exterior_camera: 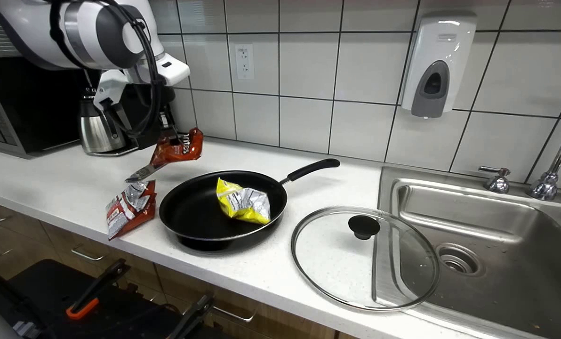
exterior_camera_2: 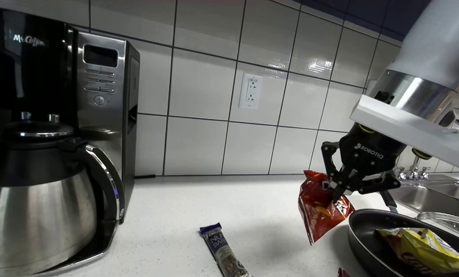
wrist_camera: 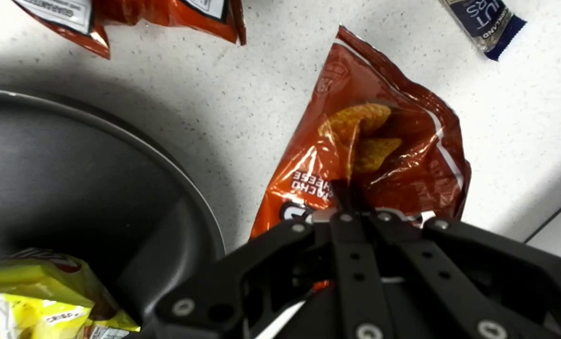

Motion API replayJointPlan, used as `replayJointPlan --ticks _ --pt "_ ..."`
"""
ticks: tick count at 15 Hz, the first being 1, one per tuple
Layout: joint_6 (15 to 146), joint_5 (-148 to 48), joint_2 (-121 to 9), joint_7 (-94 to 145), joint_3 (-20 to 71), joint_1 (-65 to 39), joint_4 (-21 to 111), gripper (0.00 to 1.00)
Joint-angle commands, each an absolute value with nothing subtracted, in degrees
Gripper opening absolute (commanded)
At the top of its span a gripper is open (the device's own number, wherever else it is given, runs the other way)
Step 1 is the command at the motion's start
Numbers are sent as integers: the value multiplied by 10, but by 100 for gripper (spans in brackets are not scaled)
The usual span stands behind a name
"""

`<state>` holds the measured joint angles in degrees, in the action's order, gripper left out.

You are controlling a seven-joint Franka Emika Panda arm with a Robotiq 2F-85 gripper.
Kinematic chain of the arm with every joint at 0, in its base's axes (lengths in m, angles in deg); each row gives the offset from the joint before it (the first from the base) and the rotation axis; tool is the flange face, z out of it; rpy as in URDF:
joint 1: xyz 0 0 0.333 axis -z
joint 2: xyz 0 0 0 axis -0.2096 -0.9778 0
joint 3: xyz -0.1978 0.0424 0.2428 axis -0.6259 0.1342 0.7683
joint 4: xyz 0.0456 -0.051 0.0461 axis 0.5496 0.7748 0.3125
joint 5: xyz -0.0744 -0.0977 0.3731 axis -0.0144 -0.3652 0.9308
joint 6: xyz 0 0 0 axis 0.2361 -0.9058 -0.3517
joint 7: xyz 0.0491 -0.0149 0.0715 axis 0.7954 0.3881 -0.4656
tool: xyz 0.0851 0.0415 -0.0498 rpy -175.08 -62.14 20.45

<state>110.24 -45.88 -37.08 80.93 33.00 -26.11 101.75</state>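
One red chip bag (exterior_camera_2: 318,215) | clamped in the gripper (exterior_camera_2: 333,191) | above the counter (exterior_camera_2: 175,204), outside the frying pan (wrist_camera: 87,165) rim, narrow gap between | second red bag (exterior_camera: 132,209) near front edge

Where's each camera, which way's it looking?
In an exterior view: high, looking down at the round black frying pan and steel sink; white robot arm upper left.
In an exterior view: low, near the black-and-steel coffee maker, facing the white tiled wall; arm and black gripper right.
Wrist view: on the arm, facing down; gripper shows, holding the shiny red chip bag.
Both exterior views share pan, held bag and wall.
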Motion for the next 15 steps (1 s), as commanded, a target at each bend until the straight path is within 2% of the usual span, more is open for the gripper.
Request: replayJointPlan --ticks 1,11,15 --pt "1070 -460 -306 820 358 -230 1057 0" --pt "1063 -401 -237 785 361 -202 1139 0" --pt "1074 -399 -264 780 356 -179 1114 0"
